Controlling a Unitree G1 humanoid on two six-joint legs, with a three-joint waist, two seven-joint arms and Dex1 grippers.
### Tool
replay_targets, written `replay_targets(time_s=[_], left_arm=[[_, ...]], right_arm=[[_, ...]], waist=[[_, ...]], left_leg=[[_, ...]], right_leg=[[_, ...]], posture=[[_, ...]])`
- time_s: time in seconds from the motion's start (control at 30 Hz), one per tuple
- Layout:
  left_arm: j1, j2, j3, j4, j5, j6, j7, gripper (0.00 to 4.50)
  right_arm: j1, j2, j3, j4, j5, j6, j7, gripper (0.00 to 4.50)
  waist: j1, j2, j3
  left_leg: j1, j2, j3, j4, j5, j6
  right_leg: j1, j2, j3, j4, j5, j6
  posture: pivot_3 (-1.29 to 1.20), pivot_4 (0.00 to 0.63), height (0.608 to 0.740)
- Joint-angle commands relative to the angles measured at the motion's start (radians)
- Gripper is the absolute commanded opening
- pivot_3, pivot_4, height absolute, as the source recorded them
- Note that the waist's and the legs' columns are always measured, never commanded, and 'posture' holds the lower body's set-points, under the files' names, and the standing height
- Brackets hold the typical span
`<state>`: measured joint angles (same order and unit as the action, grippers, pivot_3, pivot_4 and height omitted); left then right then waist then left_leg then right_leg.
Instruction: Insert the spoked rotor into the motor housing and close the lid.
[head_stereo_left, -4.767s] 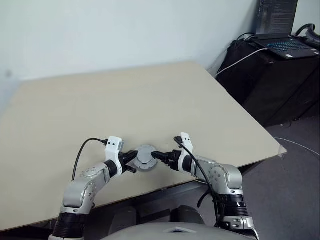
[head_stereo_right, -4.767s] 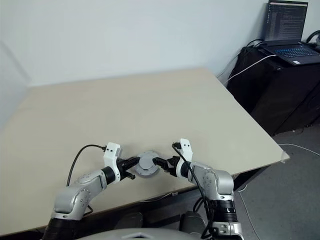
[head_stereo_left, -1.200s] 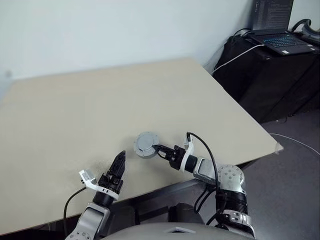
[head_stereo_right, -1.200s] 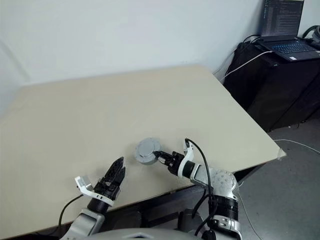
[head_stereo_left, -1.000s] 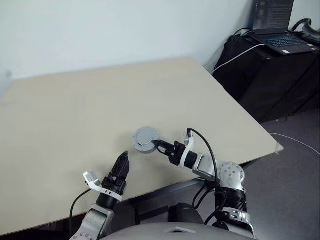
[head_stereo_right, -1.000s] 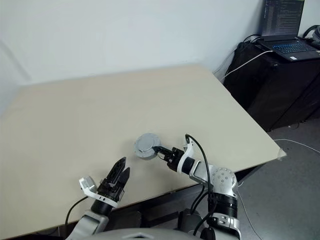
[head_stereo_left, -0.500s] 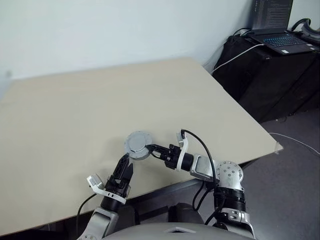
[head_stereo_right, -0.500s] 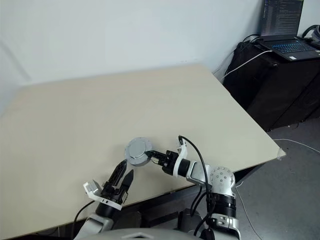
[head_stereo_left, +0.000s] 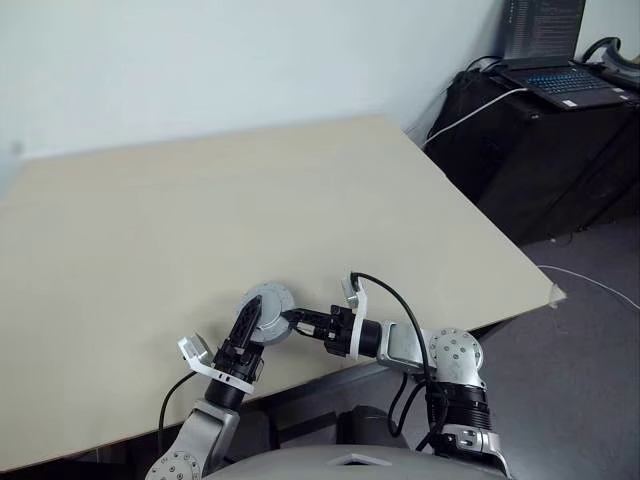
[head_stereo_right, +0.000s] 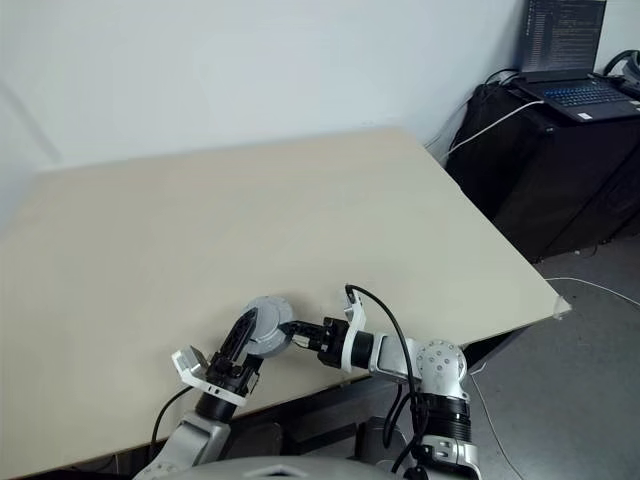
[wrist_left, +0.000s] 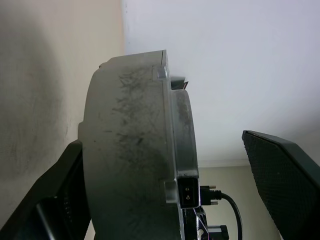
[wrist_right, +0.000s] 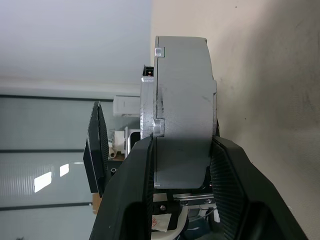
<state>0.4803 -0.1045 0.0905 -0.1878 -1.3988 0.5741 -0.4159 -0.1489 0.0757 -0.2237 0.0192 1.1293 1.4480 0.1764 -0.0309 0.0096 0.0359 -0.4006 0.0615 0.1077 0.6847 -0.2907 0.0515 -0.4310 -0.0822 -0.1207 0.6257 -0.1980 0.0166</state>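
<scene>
A pale beige tabletop (head_stereo_left: 200, 210) runs back to a plain white wall, with a dark stand at about two o'clock carrying an open laptop (head_stereo_left: 545, 60).

Nearest, at about six o'clock by the table's front edge, the two grippers meet on one grey round assembly, the motor housing (head_stereo_left: 268, 303) with its lid on. It is a thick matt grey drum, scuffed with fine dark scratches, with a thinner flanged disc seated on one face and small square tabs along the seam. It is held just above the tabletop.

The right gripper (head_stereo_left: 292, 319) reaches in from three o'clock and its two black fingers are clamped across the drum's thickness, part-way closed on it. The left gripper (head_stereo_left: 250, 325) comes up from seven o'clock with its jaws spread wide on either side of the drum: one finger (wrist_left: 52, 200) lies against the drum's broad face and the other (wrist_left: 282, 185) stands well clear.
</scene>
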Motion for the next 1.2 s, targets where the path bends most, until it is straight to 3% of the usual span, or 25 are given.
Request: replay_targets(time_s=[0.03,0.2,0.23,0.53,0.87,0.97,1.1,1.2], left_arm=[[-0.03,-0.094,-0.047,-0.016,-0.015,-0.003,-0.016,3.87],[-0.011,-0.098,-0.051,-0.031,-0.024,-0.001,-0.004,2.22],[-0.008,-0.097,-0.053,-0.034,-0.027,-0.001,-0.003,2.12],[-0.005,-0.094,-0.062,-0.039,-0.033,-0.018,0.006,2.12],[-0.02,-0.098,-0.054,-0.048,-0.008,-0.057,0.011,2.12],[-0.031,-0.105,-0.038,-0.052,0.015,-0.096,0.013,2.12],[-0.067,-0.109,0.0,-0.059,0.052,-0.18,0.045,2.12],[-0.111,-0.104,0.036,-0.034,0.079,-0.249,0.096,2.12]], right_arm=[[-0.011,0.031,0.003,-0.042,0.049,-0.004,0.02,1.28],[-0.007,0.028,0.008,-0.045,0.05,-0.022,0.015,1.28],[-0.005,0.026,0.011,-0.05,0.044,-0.033,0.016,1.28],[0.001,-0.031,0.093,-0.124,-0.044,-0.155,0.103,1.28],[0.027,-0.077,0.077,-0.168,0.003,-0.141,0.123,4.5],[0.038,-0.116,0.106,-0.203,-0.015,-0.149,0.144,4.5],[0.081,-0.31,0.347,-0.334,-0.262,-0.355,0.291,4.5],[0.111,-0.359,0.424,-0.364,-0.4,-0.55,0.353,4.5]], waist=[[0.0,0.0,0.0],[0.0,0.0,0.0],[0.0,0.0,0.0],[0.001,0.0,0.0],[0.003,-0.001,0.0],[0.004,-0.001,0.0],[0.005,-0.002,-0.001],[0.005,-0.003,-0.001]], left_leg=[[0.0,0.0,0.0,0.0,0.0,0.0],[0.0,0.0,0.0,0.0,0.0,0.0],[0.0,0.0,0.0,0.0,0.0,0.0],[0.0,0.0,0.0,0.0,0.0,0.0],[0.0,0.0,0.0,0.0,0.0,0.0],[0.0,0.0,0.0,0.0,0.0,0.0],[0.0,-0.001,0.0,0.001,0.0,0.0],[0.0,0.0,0.0,0.0,0.0,0.0]], right_leg=[[0.0,0.0,0.0,0.0,0.0,0.0],[0.0,0.0,0.0,0.0,0.0,0.0],[0.0,0.0,0.0,0.0,0.0,0.0],[0.0,0.0,0.0,0.0,0.0,0.0],[0.0,0.0,0.0,0.0,0.0,0.0],[0.0,0.0,0.0,0.0,0.0,0.0],[0.0,0.0,0.0,0.0,0.0,0.0],[0.001,0.0,0.0,0.0,0.0,0.0]], posture=[[0.0,0.0,0.74],[0.0,0.0,0.74],[0.0,0.0,0.74],[0.0,0.0,0.74],[0.0,0.0,0.74],[0.0,0.0,0.74],[0.0,0.0,0.74],[0.0,0.0,0.74]])
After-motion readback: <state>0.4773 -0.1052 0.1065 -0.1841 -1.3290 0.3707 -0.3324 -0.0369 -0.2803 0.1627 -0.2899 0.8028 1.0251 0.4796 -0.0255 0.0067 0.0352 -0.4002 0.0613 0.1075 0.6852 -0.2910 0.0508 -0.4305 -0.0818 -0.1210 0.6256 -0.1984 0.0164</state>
